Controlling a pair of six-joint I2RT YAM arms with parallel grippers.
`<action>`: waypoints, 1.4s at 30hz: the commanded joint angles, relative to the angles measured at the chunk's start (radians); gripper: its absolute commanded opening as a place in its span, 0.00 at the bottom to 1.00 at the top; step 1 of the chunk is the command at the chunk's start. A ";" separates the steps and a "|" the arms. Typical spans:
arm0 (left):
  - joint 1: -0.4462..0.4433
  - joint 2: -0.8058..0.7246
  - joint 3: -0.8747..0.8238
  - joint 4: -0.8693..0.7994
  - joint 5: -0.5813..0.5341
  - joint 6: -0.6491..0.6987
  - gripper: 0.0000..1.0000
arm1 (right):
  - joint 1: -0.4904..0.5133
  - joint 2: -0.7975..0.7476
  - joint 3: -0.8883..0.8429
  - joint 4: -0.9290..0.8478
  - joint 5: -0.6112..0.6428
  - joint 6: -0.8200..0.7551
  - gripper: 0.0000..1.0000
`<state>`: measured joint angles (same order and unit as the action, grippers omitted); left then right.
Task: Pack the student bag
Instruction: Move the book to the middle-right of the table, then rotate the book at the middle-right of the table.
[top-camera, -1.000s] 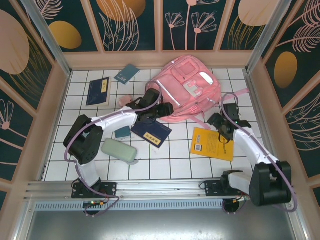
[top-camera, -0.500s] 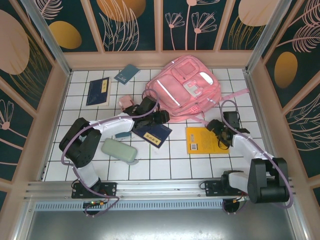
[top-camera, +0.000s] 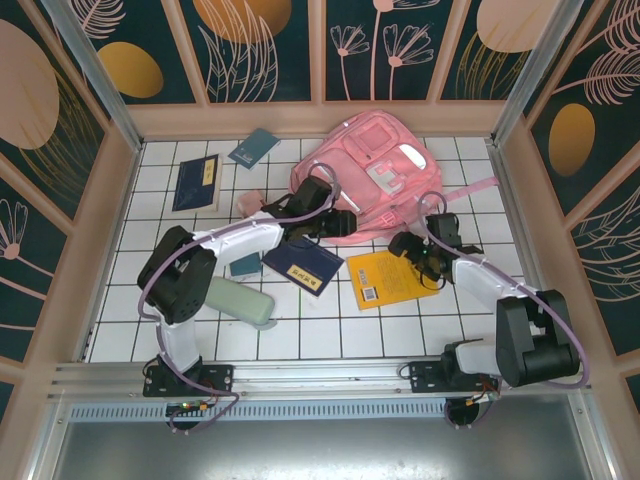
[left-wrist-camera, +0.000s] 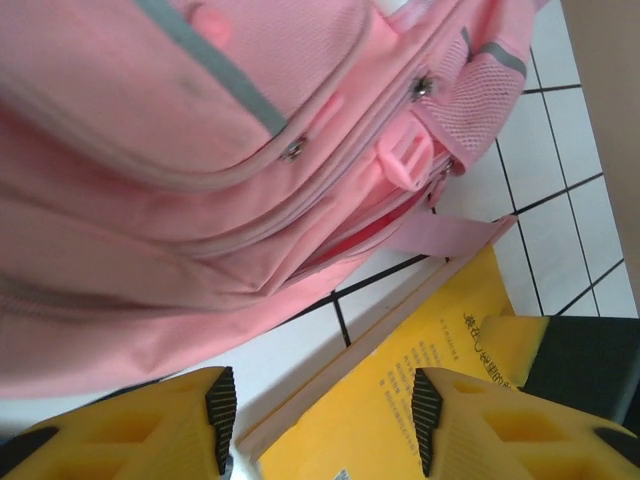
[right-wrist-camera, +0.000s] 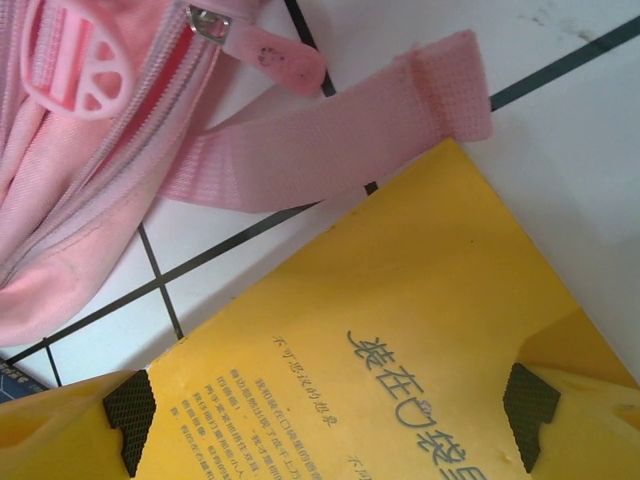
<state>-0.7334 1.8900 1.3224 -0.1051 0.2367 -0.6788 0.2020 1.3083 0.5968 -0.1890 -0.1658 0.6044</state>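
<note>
Top external: bag (top-camera: 372, 185) lay flat on the white tiled tabletop (top-camera: 330, 322), far centre-right, front pocket up, straps trailing to the right. Left claw (top-camera: 335, 222) sat at the bag's near-left edge. Right claw (top-camera: 405, 245) sat just near of the bag, over the far end of a yellow book (top-camera: 385, 282). The book lay flat and tilted, just near of the bag. Navy book (top-camera: 303, 265) lay left of the yellow one, beside the left arm. Green case (top-camera: 238, 300) lay nearer still, to the left. A second navy book (top-camera: 197, 182) and a teal booklet (top-camera: 254, 147) lay far left, well apart from the bag.

Left wrist: left claw (left-wrist-camera: 323, 405) was spread, nothing between the pads (left-wrist-camera: 220, 405), bag (left-wrist-camera: 150, 200) just ahead, yellow book's (left-wrist-camera: 400, 400) edge below.

Right wrist: right claw (right-wrist-camera: 328, 405) was spread wide, pads (right-wrist-camera: 130, 405) low at the yellow book (right-wrist-camera: 380, 330), no pinch seen. A bag strap (right-wrist-camera: 330, 140) lay across the tile, touching the book's corner.
</note>
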 joint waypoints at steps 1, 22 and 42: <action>-0.005 0.052 0.077 -0.086 0.051 0.090 0.49 | 0.008 -0.020 0.051 -0.067 0.048 0.008 0.93; -0.049 0.166 0.057 -0.062 0.196 0.209 0.41 | 0.243 -0.334 -0.162 -0.251 0.229 0.550 0.93; -0.149 0.077 -0.209 0.060 0.181 0.079 0.35 | 0.164 -0.229 -0.144 -0.043 0.151 0.330 0.94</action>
<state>-0.8345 1.9953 1.1877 -0.0139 0.4126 -0.5484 0.3859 1.0485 0.4271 -0.3939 -0.0177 1.0245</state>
